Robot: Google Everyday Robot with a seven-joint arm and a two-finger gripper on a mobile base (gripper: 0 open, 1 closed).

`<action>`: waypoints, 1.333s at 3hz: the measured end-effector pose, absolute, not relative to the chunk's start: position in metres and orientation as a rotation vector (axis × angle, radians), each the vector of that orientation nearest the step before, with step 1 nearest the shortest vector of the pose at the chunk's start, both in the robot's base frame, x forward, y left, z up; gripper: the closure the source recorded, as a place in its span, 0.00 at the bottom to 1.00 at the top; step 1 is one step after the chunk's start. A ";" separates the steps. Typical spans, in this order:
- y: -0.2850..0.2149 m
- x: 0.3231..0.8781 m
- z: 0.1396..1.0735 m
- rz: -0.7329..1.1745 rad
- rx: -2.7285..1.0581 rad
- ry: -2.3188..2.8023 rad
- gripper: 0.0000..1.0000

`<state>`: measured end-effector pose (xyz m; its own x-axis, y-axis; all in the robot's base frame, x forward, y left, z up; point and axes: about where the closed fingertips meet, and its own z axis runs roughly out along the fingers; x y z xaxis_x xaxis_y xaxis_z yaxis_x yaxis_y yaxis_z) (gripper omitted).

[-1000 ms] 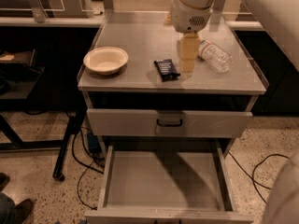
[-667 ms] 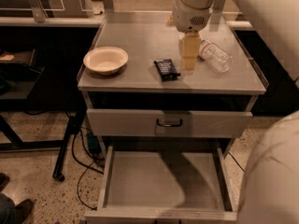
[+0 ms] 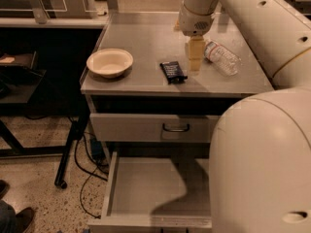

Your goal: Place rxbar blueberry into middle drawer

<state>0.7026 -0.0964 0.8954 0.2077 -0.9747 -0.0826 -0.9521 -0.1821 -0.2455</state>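
Observation:
The rxbar blueberry point(image 3: 173, 72), a small dark wrapper with white print, lies flat on the grey cabinet top point(image 3: 141, 38), near its front edge. My gripper point(image 3: 195, 62) hangs pointing down over the top, just right of the bar and a little behind it, holding nothing that I can see. The middle drawer point(image 3: 111, 184) is pulled out below, with a bare grey floor. My arm's large pale body hides its right part.
A cream bowl point(image 3: 110, 62) sits on the top at the left. A clear plastic water bottle point(image 3: 222, 57) lies right of the gripper. A shut drawer front with a dark loop handle point(image 3: 176, 128) is above the open drawer. Cables and a dark table leg are at the left.
My arm's pale body now fills much more of the lower right and covers the drawer's right side. The gripper and the bar keep nearly the same places.

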 end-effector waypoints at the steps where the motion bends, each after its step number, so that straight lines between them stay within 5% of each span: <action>1: -0.091 0.706 0.894 -0.140 -2.239 1.807 0.00; 4: -0.079 0.725 0.849 -0.055 -2.289 1.817 0.00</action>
